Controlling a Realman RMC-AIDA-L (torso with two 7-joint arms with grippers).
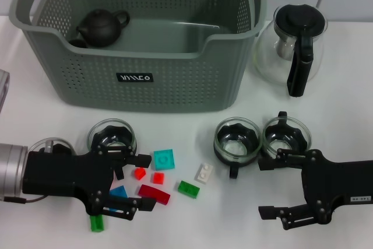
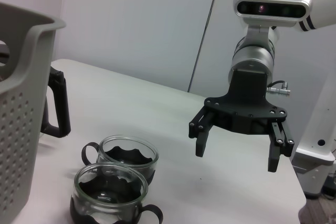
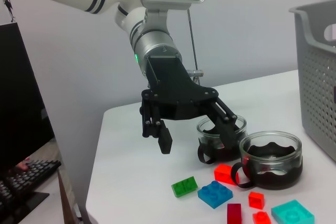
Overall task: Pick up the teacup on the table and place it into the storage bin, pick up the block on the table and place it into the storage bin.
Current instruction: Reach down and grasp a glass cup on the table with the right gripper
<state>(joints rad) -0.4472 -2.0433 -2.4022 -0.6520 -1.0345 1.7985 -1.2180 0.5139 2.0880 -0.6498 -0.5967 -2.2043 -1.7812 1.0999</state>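
Head view: grey storage bin (image 1: 145,56) sat at the table's back with a dark teapot (image 1: 102,26) inside; left gripper (image 1: 131,186) spread over scattered blocks (image 1: 164,159), right gripper (image 1: 274,188) spread beside two glass teacups (image 1: 236,140). Left wrist view: right gripper (image 2: 236,145) hung apart above the table, near two teacups (image 2: 113,192). Right wrist view: left gripper (image 3: 189,129) hung apart above a green block (image 3: 184,186), blue block (image 3: 215,193).

Brightness: I see every view evenly and well lit, nothing dim.
Source: soft light from overhead, going by what I see on the table (image 1: 344,86).
Shadows: faint, short ones under the bin (image 1: 140,45) and the blocks (image 1: 164,159).
Glare: I get small highlights on the teapot (image 1: 291,45) glass and the cups (image 1: 236,139).
Focus: my head view is sharp; in the right wrist view the keyboard (image 3: 29,174) is soft.
Distortion: slight bending of the bin rim toward the head view's edges.
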